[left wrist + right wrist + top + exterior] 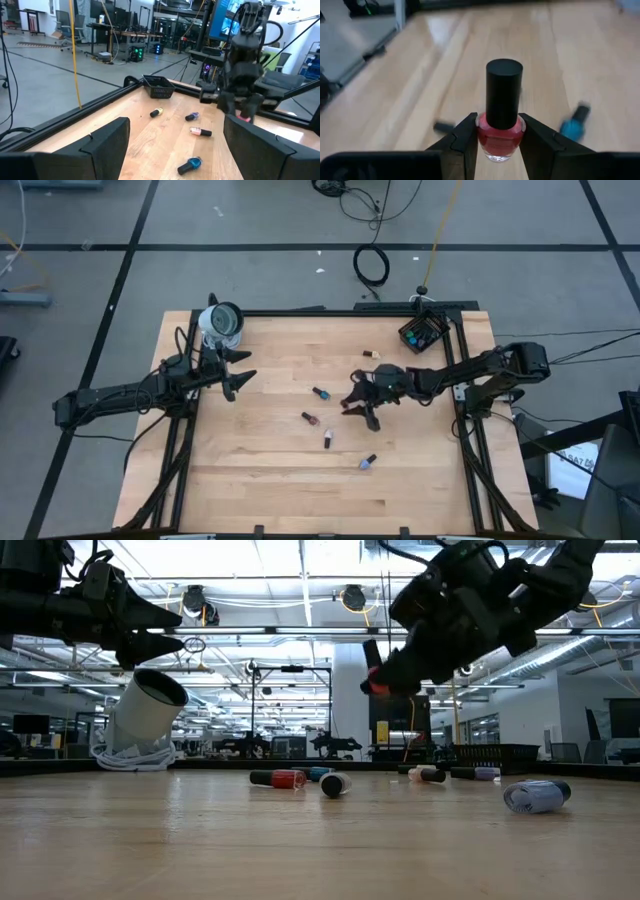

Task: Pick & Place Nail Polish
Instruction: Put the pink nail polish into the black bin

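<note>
My right gripper [500,145] is shut on a red nail polish bottle [500,136] with a black cap and hovers over the table's middle [360,413]. Loose nail polish bottles lie on their sides on the wood: a teal one [320,393], a dark red one [310,418], one with a pale body [328,439], a bluish one [368,463] and a beige one [371,354]. My left gripper [240,383] waits open at the table's left edge, touching nothing. My right gripper pinches the red bottle's round glass body [485,142] between its two fingers, one on each side. The black cap [504,92] stands free of the fingers. The bottle [377,687] hangs lifted clear, well above the table.
A small black basket [423,332] holding some bottles sits at the far right corner. A white cylinder [221,323] on a coiled cable lies at the far left corner. Black frame rails [462,395] border the tabletop.
</note>
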`<move>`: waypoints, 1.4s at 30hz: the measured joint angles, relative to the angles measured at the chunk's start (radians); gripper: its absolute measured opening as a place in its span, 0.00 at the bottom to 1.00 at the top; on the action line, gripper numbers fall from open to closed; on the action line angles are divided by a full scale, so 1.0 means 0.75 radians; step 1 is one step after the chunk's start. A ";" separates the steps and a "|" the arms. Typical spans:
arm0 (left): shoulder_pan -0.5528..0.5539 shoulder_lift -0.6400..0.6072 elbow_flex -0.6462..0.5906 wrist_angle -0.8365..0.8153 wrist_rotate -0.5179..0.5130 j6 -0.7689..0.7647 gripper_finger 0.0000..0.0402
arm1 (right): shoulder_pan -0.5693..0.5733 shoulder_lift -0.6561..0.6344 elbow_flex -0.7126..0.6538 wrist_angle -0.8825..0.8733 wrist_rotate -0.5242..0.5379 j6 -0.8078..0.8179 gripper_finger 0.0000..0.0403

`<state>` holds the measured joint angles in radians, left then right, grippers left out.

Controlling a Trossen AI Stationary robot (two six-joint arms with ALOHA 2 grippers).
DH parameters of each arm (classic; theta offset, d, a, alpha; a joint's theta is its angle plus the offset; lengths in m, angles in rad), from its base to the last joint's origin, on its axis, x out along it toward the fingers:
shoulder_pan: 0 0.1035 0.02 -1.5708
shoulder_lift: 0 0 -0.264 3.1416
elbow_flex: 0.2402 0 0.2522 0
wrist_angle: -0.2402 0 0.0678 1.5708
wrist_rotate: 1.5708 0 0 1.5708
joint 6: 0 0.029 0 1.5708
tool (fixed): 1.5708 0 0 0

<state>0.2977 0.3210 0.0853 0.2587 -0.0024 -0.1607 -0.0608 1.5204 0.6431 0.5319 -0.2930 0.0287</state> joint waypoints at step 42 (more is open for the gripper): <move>-0.001 0.001 0.001 0.000 0.000 0.000 0.77 | -0.049 -0.094 -0.001 -0.344 0.100 -0.077 0.27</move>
<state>0.2974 0.3214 0.0856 0.2588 -0.0021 -0.1604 -0.0978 1.4501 0.6427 0.2736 -0.2177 -0.0293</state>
